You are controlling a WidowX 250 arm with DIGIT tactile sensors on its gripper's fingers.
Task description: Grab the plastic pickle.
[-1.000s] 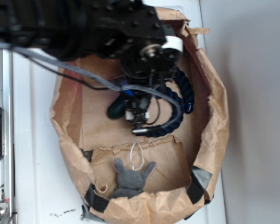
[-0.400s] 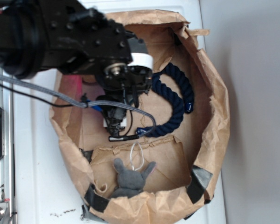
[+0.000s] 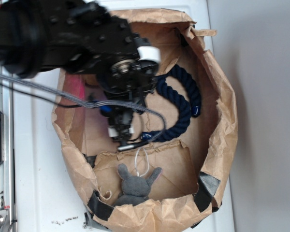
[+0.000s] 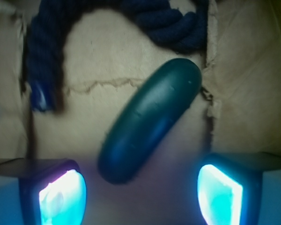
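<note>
We are looking down into a crumpled brown paper bag lying on a white surface, with the black robot arm reaching in from the upper left. Our claw is pointing down over the bag's floor, and in the wrist view its two fingers are standing wide apart at the lower corners, holding nothing. The pickle is lying flat on the brown paper between and just ahead of those fingers, tilted so that one rounded end is nearing the gap and the other is reaching toward the rope. In the exterior view the arm is covering the pickle. The dark blue rope is curving around the right side of the claw. A grey plush toy is sitting on a folded paper flap near the bag's lower edge, well apart from the claw.
</note>
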